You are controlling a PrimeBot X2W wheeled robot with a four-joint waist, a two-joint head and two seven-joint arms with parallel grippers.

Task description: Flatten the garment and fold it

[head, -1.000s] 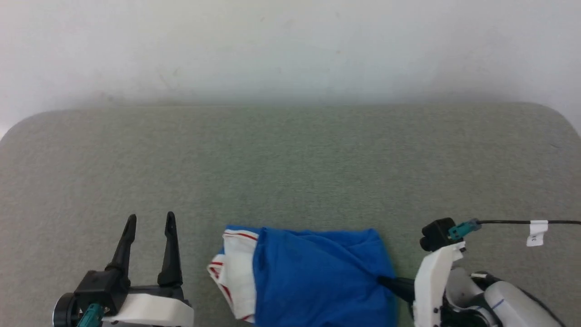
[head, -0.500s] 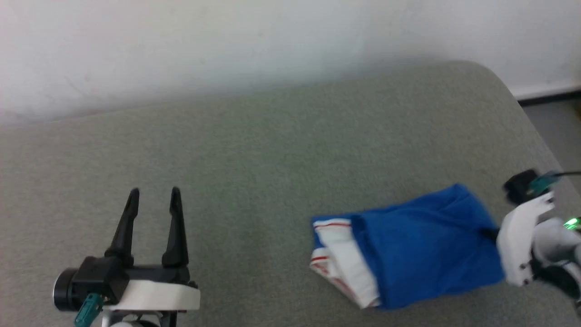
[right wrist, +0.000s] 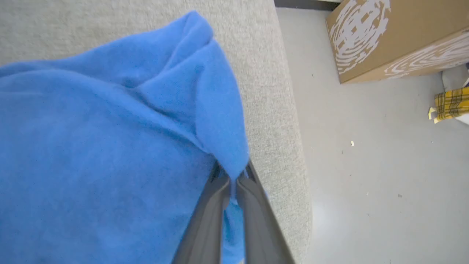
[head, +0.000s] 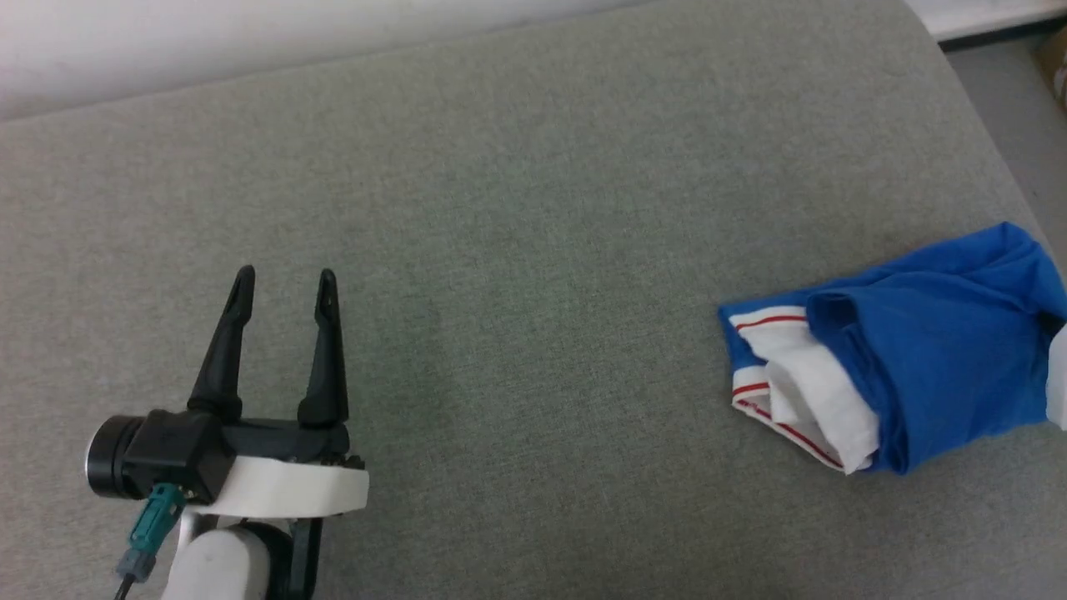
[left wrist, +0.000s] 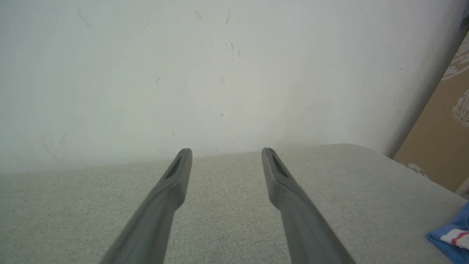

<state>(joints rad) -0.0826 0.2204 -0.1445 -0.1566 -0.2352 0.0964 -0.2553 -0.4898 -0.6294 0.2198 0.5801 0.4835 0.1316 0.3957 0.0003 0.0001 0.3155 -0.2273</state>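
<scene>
**Right claw clenched on blue jersey near the pad's edge; left claw released**

The right claw has its 2 dark fingers pressed together on a fold of the garment, a bright blue jersey T-shirt. The blue cloth bunches up ahead of the fingertips and spreads away to their left in the right wrist view. In the head view the garment lies folded in a compact packet. Its white sleeve end, trimmed with red stripes, is at the end that faces the left claw.

The left claw is released, its 2 fingers spread and pointing away from the robot. It hovers over bare fabric, well apart from the garment. In the left wrist view a corner of the garment shows far to the right of the left claw.

The work surface is a grey-green woven pad with a rounded corner. Its edge runs just to the right of the right claw's fingers. Beyond the left claw's fingertips stands a white wall with small scuffs.

Past the pad's edge lies a smooth grey floor with a few specks. On it sits a cardboard box printed in white with wood-grain rings. Near the box is a yellow plaid item, too small to identify.
</scene>
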